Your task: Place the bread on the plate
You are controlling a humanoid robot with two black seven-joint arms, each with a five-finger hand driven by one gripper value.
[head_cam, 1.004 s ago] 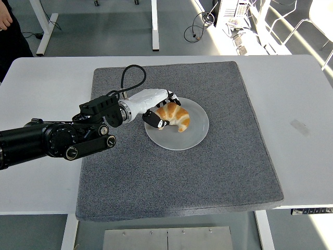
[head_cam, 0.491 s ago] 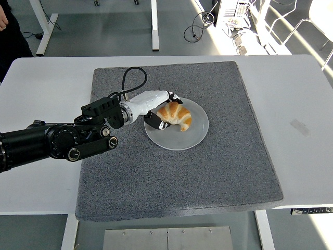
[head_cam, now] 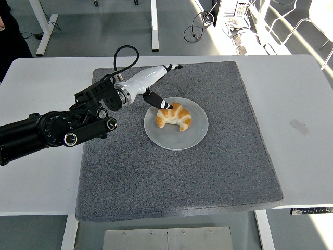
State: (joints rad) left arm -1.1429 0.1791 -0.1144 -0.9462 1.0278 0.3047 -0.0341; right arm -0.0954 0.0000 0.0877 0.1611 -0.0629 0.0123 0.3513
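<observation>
A golden croissant lies on the grey round plate, which sits on the grey mat. My left hand hovers just above and to the upper left of the croissant, fingers spread and holding nothing. Its thumb points down toward the croissant's top edge, while the other fingers stretch out toward the mat's far edge. The black left arm comes in from the left edge. No right arm shows.
The white table extends around the mat. A person's dark sleeve shows at the top left corner. Desk legs and cables stand on the floor beyond the far edge.
My left hand let go of the croissant, opened and lifted up and away toward the far left. The croissant stays on the plate.
</observation>
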